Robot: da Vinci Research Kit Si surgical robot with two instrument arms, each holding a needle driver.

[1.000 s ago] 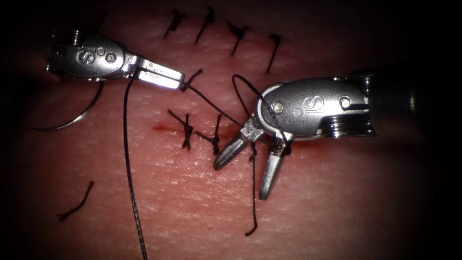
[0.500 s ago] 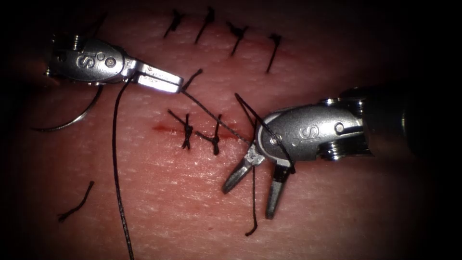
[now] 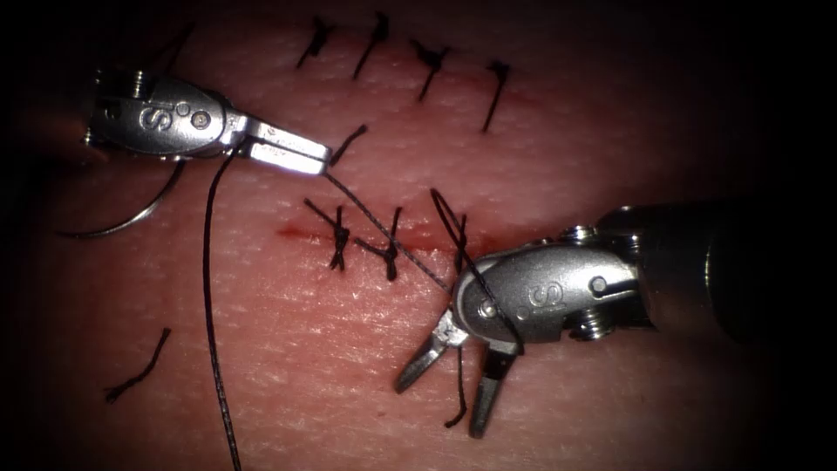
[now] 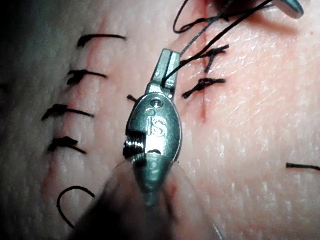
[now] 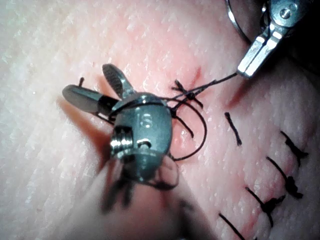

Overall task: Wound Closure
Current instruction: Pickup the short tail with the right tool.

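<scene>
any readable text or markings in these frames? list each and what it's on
"S": stamped on the left tool, on its wrist body, endoscope view.
"S": stamped on the right tool, on its wrist body, endoscope view.
"iS": the left tool's mark, left wrist view.
The right tool's mark in the right wrist view is too faint to read.

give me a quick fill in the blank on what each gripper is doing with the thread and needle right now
1. The left gripper is shut on the ____.
2. The right gripper has its jaws ____, with thread looped around its body.
3. The needle lies on the tissue, held by ____ gripper.

Missing words: thread; open; neither
</scene>
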